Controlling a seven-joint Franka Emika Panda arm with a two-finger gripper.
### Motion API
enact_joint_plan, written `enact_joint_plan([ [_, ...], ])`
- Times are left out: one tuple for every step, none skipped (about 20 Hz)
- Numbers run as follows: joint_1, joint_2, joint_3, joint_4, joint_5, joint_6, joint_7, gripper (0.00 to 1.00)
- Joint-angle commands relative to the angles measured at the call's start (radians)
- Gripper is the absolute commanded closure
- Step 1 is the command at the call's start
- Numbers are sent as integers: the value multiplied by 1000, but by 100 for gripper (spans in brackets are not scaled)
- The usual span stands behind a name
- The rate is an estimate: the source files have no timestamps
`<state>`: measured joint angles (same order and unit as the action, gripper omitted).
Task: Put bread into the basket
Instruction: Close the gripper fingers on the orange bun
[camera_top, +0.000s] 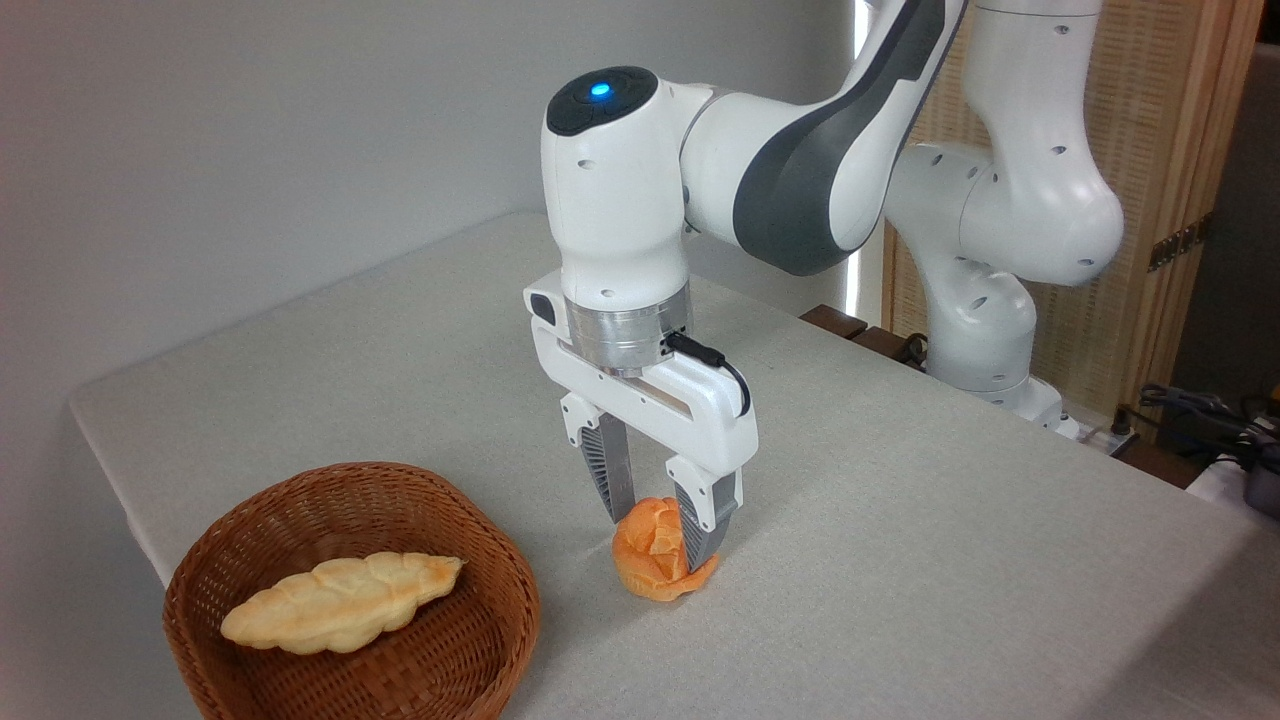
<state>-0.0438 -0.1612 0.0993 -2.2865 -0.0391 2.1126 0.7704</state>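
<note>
There were two breads, one orange bun (655, 560) under the claw (662, 538) and one braided loaf (340, 602) left of it, plus one basket (500, 610).

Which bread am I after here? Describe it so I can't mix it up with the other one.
Start at the round wicker basket at lower left, then look just right of it on the grey table. The small orange bun sits there between the fingers of the claw. Unlike the long pale braided loaf inside the basket, it is round and knotted.
</note>
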Motion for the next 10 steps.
enact_joint_plan([
  [-10,12,3,-14,-7,27,13,49],
  [-11,15,3,-16,-4,26,13,56],
  [-11,16,3,-16,-4,21,16,61],
  [-11,16,3,-16,-4,18,20,62],
  [-13,16,3,-16,-4,17,20,62],
  [-13,16,2,-16,-4,15,21,62],
  [-13,16,2,-16,-4,14,23,62],
  [-13,16,2,-16,-4,10,27,62],
  [-13,14,2,-14,-4,10,27,62],
  [-13,14,2,-16,-4,10,29,62],
])
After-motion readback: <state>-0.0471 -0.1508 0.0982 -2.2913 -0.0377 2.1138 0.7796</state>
